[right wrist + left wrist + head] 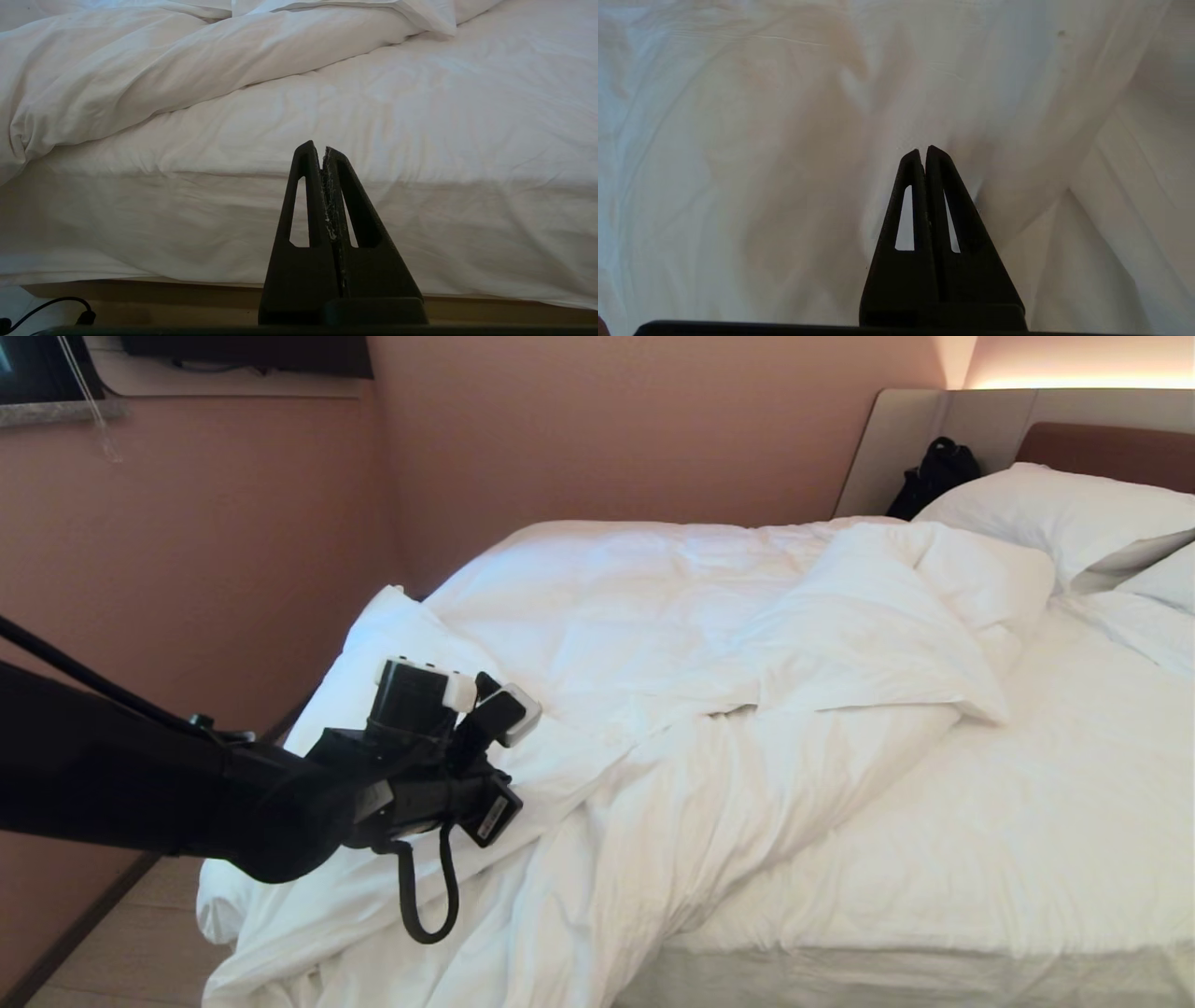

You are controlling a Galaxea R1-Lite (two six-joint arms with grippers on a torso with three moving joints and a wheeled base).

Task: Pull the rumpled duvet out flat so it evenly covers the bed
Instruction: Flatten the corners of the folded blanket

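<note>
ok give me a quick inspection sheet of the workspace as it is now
surface: bed, sheet bare on the right side
job's things: duvet bunched on the left half, a corner folded back, the near edge spilling off the foot
clutter: black bag against the headboard; pillows
grippers: left gripper shut, empty, over the duvet; right gripper shut, low beside the mattress
cables: black loop hanging under the left arm; a cord on the floor
surroundings: pink wall, lit strip above the headboard

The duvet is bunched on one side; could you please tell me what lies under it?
Beside the duvet, bare white sheet shows on the bed; whatever lies beneath the duvet is covered.
</note>
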